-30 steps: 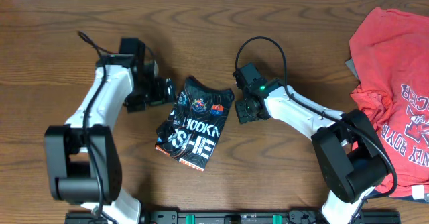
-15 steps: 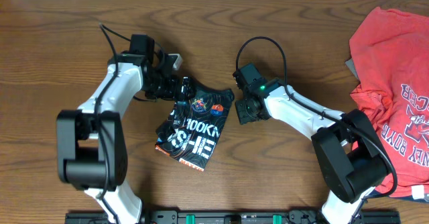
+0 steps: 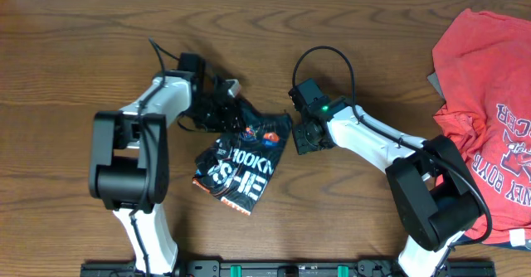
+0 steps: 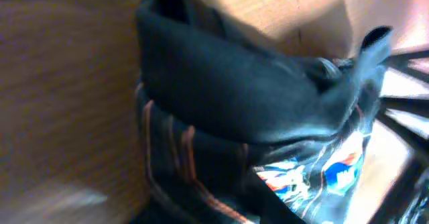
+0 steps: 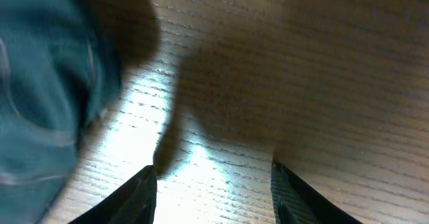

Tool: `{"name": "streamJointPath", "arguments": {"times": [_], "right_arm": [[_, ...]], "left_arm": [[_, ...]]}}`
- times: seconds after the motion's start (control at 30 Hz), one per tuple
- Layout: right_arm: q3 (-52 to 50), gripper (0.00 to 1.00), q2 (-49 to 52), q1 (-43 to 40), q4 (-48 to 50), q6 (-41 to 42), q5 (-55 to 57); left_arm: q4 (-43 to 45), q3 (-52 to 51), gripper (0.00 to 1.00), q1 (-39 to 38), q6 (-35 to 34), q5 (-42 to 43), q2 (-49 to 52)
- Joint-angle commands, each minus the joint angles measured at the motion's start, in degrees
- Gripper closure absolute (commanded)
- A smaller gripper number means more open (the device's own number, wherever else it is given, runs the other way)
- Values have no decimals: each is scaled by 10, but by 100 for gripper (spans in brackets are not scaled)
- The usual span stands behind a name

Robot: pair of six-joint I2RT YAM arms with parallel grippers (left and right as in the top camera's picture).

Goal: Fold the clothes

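Observation:
The clothes, a folded black jersey (image 3: pixel 245 157) with white lettering and small orange-red logos, lie at the table's middle. My left gripper (image 3: pixel 231 111) sits on the jersey's upper left corner, which is bunched up under it. In the left wrist view a thick fold of the black jersey (image 4: pixel 228 96) fills the frame right at the jaws, which look closed on it. My right gripper (image 3: pixel 300 138) rests just right of the jersey's upper right edge. It stands open (image 5: pixel 214 197) over bare wood, with blurred jersey cloth (image 5: pixel 47 83) to its left.
A red T-shirt (image 3: pixel 485 103) with white lettering lies spread at the table's right end. Brown wooden table (image 3: pixel 66 78) surrounds the jersey. A black rail (image 3: pixel 274 269) runs along the front edge.
My left gripper swung right from beside the jersey onto its upper left corner and closed there, bunching the cloth. The right arm has not moved.

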Motion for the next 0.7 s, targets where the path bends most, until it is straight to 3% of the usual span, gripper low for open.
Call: {"name": "streamJointPath", "arguments": {"times": [0.0,0.2,0.4,0.67], "right_arm": [[-7,47,7,-3,-6,9,-2],[-7,49,4,-7,-36,21,20],[-7,48,-33,-35,-84,38,75],[-7,48,-101,-85,-118,38,75]], "left_arm": [[8,-4,93,-6,9,-3,12],[59,2,94,30,-14,-7,10],[122,28,94,118,-113,-33,10],[223,42,94,295,-278,-32,10]]}}
